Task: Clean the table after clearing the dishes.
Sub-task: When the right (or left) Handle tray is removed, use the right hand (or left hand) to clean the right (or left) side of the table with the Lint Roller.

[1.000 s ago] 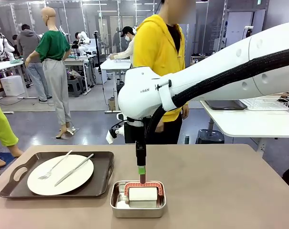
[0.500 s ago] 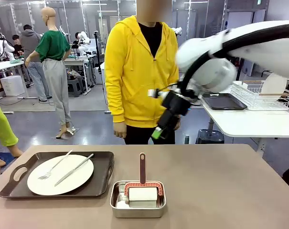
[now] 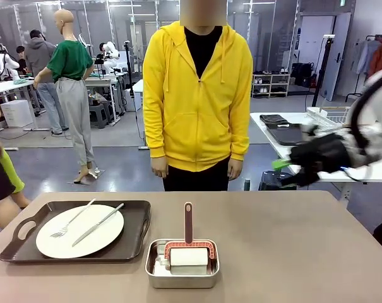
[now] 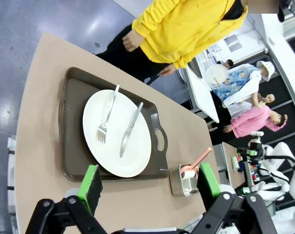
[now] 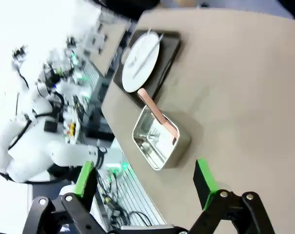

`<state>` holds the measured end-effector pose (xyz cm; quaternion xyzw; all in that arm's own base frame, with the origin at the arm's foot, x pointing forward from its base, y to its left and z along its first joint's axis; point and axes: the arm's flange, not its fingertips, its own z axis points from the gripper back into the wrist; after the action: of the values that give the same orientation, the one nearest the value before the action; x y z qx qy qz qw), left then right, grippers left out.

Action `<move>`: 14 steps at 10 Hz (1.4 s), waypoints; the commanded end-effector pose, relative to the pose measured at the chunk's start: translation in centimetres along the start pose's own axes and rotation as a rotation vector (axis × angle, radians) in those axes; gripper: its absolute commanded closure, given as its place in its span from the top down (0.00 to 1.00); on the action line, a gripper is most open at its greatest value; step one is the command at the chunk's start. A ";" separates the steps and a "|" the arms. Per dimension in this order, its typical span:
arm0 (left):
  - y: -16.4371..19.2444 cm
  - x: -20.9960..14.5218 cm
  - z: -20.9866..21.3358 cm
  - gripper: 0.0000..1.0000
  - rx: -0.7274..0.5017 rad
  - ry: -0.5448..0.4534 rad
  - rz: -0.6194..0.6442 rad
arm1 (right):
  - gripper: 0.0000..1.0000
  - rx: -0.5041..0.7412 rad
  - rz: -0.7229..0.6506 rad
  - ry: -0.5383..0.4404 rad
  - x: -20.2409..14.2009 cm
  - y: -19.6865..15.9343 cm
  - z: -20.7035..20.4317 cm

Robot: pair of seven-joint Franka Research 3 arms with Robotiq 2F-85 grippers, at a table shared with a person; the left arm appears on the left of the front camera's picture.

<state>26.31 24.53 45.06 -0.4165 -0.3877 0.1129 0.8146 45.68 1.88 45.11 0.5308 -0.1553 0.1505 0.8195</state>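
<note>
Clearing step, unfinished: round white plate [image 3: 80, 233] with silver fork [image 3: 71, 222] and knife [image 3: 99, 224] lies on dark brown handled tray [image 3: 137, 235] at the left of the matte taupe-brown desk [image 3: 292, 240]. Left gripper [image 4: 148, 173] and right gripper [image 5: 143, 168] hang wide open, empty. Next, probably: grip a tray handle [image 3: 14, 240] and lift level.

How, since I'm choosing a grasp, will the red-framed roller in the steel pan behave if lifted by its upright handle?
The roller is probably light: slim handle, small white drum. Bottom-heavy as it stands in the pan, it probably won't tip if nudged. The drum would likely roll on the table, and the small pan might slide.
</note>
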 end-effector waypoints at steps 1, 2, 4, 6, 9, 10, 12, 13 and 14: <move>0.2 0.0 0.2 1.00 0.000 0.002 -0.013 | 1.00 0.004 -0.036 -0.147 -3.7 -1.5 5.9; 0.2 0.0 0.2 1.00 0.000 0.002 -0.013 | 1.00 -0.006 -0.087 -0.255 -6.7 -3.1 10.1; 0.2 0.0 0.2 1.00 0.000 0.002 -0.013 | 1.00 -0.068 -0.224 -0.471 -14.0 -5.3 15.8; 0.2 0.0 0.2 1.00 0.000 0.002 -0.013 | 1.00 -0.090 -0.240 -0.570 -18.0 -6.2 17.0; 0.2 0.0 0.2 1.00 0.000 0.002 -0.013 | 1.00 -0.061 -0.274 -0.533 -17.4 -7.0 18.3; 0.2 0.0 0.2 1.00 0.000 0.002 -0.013 | 1.00 -0.061 -0.274 -0.533 -17.4 -7.0 18.3; 0.2 0.0 0.2 1.00 0.000 0.002 -0.013 | 1.00 -0.061 -0.274 -0.533 -17.4 -7.0 18.3; 0.2 0.0 0.2 1.00 0.000 0.002 -0.013 | 1.00 -0.061 -0.274 -0.533 -17.4 -7.0 18.3; 0.2 0.0 0.2 1.00 0.000 0.002 -0.013 | 1.00 -0.061 -0.274 -0.533 -17.4 -7.0 18.3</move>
<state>26.32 24.52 45.05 -0.4166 -0.3874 0.1128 0.8146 30.97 -19.18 38.80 0.5392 -0.3035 -0.1057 0.7785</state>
